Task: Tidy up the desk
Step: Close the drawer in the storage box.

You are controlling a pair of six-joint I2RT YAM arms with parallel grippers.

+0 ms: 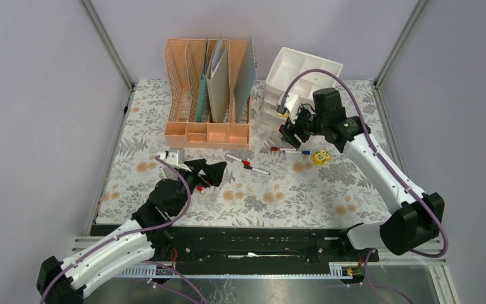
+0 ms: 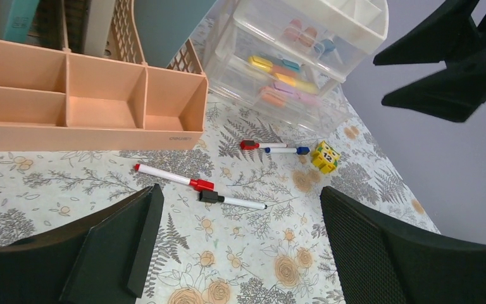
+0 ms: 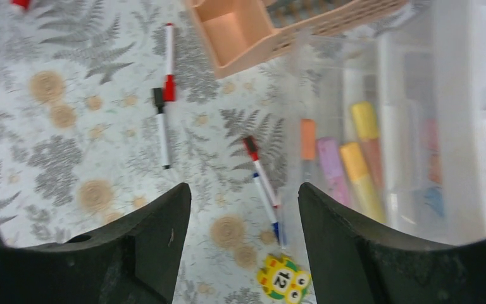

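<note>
Desk (image 1: pixel 272 202), cloth-covered, spans the workspace beyond both arm bases. Left gripper (image 1: pixel 214 175) hangs over its left-centre, jaws wide apart, holding nothing. Peach file rack (image 1: pixel 207 134) stands at the far edge, folders upright in its slots. Red-capped marker (image 1: pixel 236 158) and black-capped marker (image 1: pixel 259 170) lie nearly end to end before the rack. Second pair of markers (image 1: pixel 290 151) lies further right, under the right gripper (image 1: pixel 293 132), whose jaws are parted and empty. Yellow numbered block (image 1: pixel 319 156) lies just beside that pair. Clear drawer unit (image 1: pixel 267 109) stands behind.
</note>
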